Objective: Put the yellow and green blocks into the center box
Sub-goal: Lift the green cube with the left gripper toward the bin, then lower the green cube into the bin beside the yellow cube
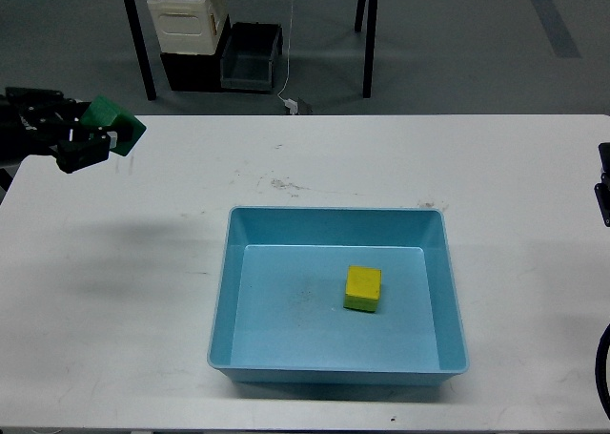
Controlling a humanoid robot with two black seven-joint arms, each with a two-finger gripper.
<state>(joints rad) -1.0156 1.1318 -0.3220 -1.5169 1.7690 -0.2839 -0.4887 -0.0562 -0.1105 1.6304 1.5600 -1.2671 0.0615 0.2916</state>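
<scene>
Yellow block (363, 288) sits flat inside the blue box (221, 305), right of its middle. Far left of the box, the left gripper (95, 140) hangs high, clamped on the tilted green block (112, 126).

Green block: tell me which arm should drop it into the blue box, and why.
Left. The left gripper already holds the green block above the table's left side. It only has to carry it over the blue box. Only a bit of the right arm shows at the right edge.
</scene>
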